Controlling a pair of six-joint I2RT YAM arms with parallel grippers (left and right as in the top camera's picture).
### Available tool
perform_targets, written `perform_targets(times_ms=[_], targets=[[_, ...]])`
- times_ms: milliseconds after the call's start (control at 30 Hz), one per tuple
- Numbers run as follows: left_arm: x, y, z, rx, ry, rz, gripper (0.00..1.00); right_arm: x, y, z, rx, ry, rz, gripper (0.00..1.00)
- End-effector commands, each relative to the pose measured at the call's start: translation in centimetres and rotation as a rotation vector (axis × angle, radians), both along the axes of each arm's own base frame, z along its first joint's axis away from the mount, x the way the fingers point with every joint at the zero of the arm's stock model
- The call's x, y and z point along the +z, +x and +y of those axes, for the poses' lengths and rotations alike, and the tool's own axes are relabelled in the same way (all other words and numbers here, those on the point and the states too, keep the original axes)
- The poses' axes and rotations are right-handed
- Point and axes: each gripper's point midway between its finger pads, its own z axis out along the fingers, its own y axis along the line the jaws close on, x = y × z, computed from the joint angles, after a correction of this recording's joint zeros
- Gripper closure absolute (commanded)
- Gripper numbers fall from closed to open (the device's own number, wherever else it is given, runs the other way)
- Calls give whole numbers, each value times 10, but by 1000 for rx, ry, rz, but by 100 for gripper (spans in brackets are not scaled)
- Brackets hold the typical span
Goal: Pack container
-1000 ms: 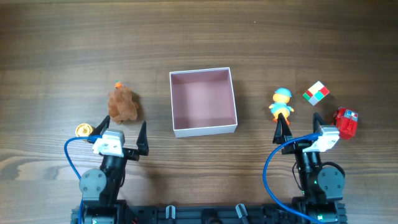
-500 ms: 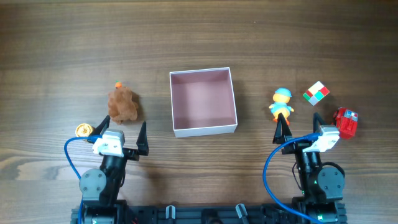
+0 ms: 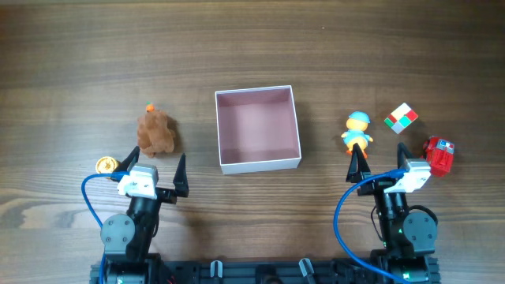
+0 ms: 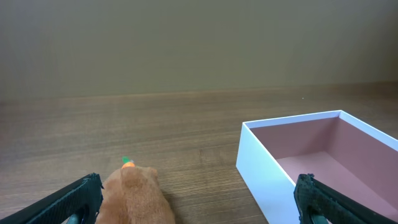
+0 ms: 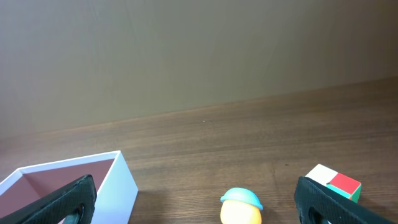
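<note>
The container [image 3: 258, 162], a shallow square box with white walls and a dusty-pink inside, stands empty at the table's middle; it also shows in the left wrist view [image 4: 267, 174] and the right wrist view [image 5: 118, 180]. A brown plush toy [image 3: 155, 132] lies left of it, just ahead of my open left gripper [image 3: 155, 168], [image 4: 199, 205]. An orange figure with a blue cap [image 3: 357, 132], [image 5: 241, 208] stands ahead of my open right gripper [image 3: 380, 165], [image 5: 196, 205]. A small multicoloured cube [image 3: 401, 118], [image 5: 336, 182] and a red toy [image 3: 439, 155] lie at the right. Both grippers are empty.
A small gold round thing [image 3: 106, 165] lies on the table left of the left gripper. Blue cables loop from both arm bases at the front edge. A plain wall stands behind the table in the wrist views.
</note>
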Motion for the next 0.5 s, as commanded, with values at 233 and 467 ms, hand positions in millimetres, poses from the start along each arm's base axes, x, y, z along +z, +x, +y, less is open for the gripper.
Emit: perform_targets(times_ms=[233, 467], targets=[[-2, 0, 2, 13, -8, 0, 0, 2, 0, 2, 14, 99, 0, 0], [-1, 0, 2, 18, -96, 10, 0, -5, -1, 12, 69, 87, 70, 0]])
